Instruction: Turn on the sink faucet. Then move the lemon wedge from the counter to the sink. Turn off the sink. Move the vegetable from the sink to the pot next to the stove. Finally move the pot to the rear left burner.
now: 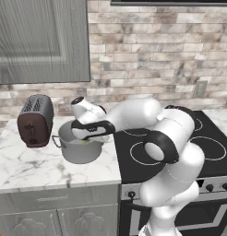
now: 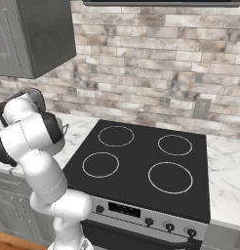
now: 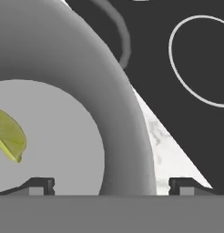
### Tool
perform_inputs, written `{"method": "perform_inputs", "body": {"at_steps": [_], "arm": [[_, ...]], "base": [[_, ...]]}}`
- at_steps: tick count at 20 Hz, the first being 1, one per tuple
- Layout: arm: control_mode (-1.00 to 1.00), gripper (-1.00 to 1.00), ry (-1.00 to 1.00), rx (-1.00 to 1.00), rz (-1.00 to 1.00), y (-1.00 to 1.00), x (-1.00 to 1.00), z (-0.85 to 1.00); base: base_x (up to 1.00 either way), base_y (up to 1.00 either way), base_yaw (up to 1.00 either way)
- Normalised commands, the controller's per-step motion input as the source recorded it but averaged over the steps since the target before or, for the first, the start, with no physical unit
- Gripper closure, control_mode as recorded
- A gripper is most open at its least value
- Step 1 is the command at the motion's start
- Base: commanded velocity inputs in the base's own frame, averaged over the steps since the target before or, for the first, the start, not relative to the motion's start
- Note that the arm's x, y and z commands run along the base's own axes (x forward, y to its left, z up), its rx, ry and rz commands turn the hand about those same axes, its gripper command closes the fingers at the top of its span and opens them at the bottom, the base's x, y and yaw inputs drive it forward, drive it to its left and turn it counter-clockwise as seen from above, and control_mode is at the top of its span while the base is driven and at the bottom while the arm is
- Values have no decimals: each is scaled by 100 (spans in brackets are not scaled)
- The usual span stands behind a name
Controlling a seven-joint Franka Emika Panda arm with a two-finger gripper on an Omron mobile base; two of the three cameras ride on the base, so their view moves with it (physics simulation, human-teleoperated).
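The silver-grey pot (image 1: 80, 151) stands on the white marble counter (image 1: 23, 168), just left of the black stove (image 1: 180, 138). A yellow-green lemon wedge (image 3: 9, 136) lies on the pot's flat bottom (image 3: 54, 136). My gripper (image 1: 86, 139) hangs over the pot's right side, open. In the hand view, one of its fingertips (image 3: 41, 184) is inside the pot and the other is outside over the counter, so the gripper (image 3: 111, 186) straddles the pot's wall (image 3: 127, 150). Nothing is held. The rear left burner (image 2: 115, 135) is bare. The sink and faucet are out of view.
A dark red-brown toaster (image 1: 36, 120) stands on the counter left of the pot. Grey wall cabinets (image 1: 41, 41) hang above it, against a brick wall. The stove's knobs (image 2: 149, 221) line its front panel. More counter (image 2: 227, 166) lies right of the stove.
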Motion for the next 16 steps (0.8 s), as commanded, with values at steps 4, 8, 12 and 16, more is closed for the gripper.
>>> {"method": "perform_inputs", "body": {"at_steps": [4,8,12,16], "arm": [[-100,-100,0,0,0,4,10,-29],[-100,100,0,0,0,8,1,-31],[-100,100,0,0,0,0,0,-4],[-100,100,-4,0,-1,-3,-7,-5]], "base": [[0,0,0],[0,0,0],[0,0,0],[0,0,0]]}}
